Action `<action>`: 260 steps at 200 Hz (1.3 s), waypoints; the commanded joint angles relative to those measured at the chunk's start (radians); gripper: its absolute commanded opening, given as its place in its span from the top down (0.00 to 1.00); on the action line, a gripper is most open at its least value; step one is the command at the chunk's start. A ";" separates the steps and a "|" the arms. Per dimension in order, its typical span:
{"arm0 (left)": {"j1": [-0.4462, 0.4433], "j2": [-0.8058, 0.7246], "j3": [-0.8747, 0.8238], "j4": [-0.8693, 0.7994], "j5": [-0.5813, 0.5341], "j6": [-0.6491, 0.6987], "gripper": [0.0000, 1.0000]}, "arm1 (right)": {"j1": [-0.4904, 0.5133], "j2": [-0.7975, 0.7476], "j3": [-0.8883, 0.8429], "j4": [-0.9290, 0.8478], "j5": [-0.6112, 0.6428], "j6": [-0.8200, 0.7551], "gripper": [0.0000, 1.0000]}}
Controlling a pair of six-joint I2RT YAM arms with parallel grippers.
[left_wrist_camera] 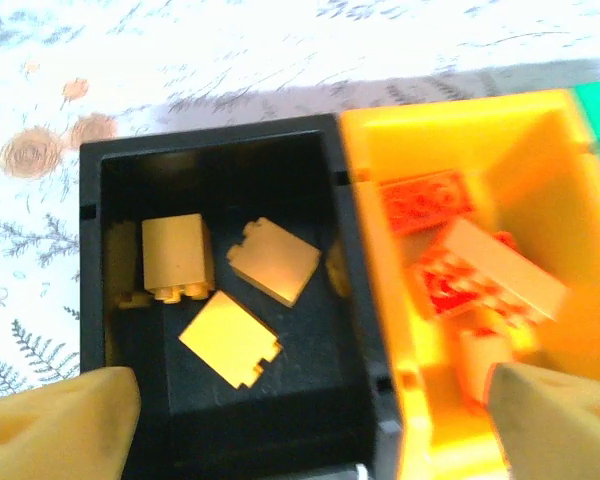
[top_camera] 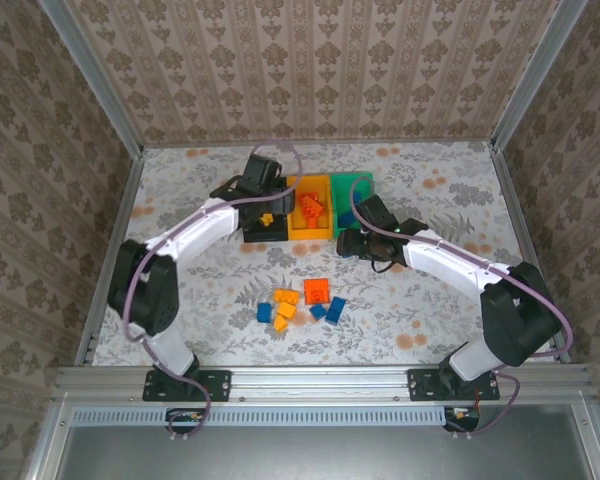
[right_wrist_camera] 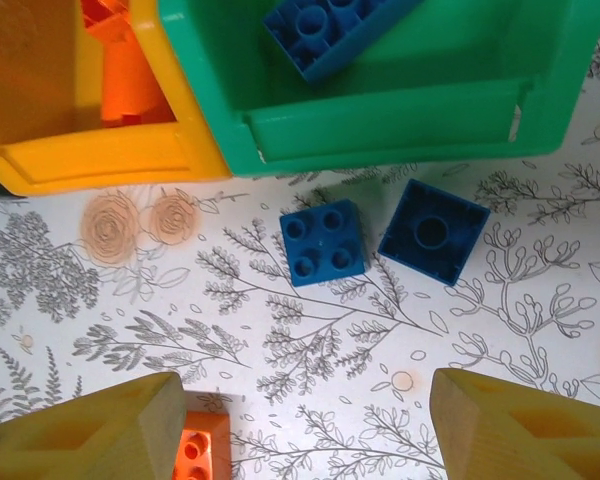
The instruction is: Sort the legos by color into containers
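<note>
Floral-printed tabletop (top_camera: 450, 190), closed in by patterned walls, carries everything. Nearest the arm bases, well short of the bin row (top_camera: 310, 234), lies a loose scatter of legos (top_camera: 302, 303). Yellow-orange, red-orange and blue are mixed together, so by my reading these are not yet sorted.

Closer to the bin row, the right tool (right_wrist_camera: 300, 440) hovers with its fingers apart and nothing between them. It looks down on two blue bricks on the tabletop, just on the near side of the green bin (right_wrist_camera: 400, 130). One blue brick (right_wrist_camera: 322, 242) lies studs up; the flipped blue brick (right_wrist_camera: 434, 231) shows its hollow underside. Both are square, so neither has a long axis, and each sits slightly turned against the bin wall. A red-orange brick (right_wrist_camera: 202, 450) lies beside one of the tool's fingers. I judge the spread is set to take one of the blue pair, which needs only a short carry to its bin.

Inside the green bin a longer blue brick (right_wrist_camera: 330, 30) lies hollow underside up, its long axis slanted across the walls. In the middle of the row, the yellow-orange bin (left_wrist_camera: 460, 130) holds red-orange bricks (left_wrist_camera: 490, 270), the longest lying askew to its walls.

At the row's left end the left tool (left_wrist_camera: 310, 440) hangs over the black bin (left_wrist_camera: 210, 140), fingers wide and empty. This bin is evidently the place for yellow. Three yellow bricks (left_wrist_camera: 230, 338) lie tumbled on its floor at differing angles, each tipped on its side.
</note>
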 commanded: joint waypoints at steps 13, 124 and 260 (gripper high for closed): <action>-0.074 -0.176 -0.122 0.055 0.032 -0.049 0.00 | 0.005 0.031 -0.013 0.024 0.027 0.039 0.33; -0.152 -0.489 -0.490 0.104 0.040 -0.173 0.00 | -0.111 0.207 0.040 0.117 0.110 0.216 0.37; -0.152 -0.551 -0.558 0.091 0.021 -0.190 0.00 | -0.127 0.232 -0.057 0.040 0.101 0.255 0.58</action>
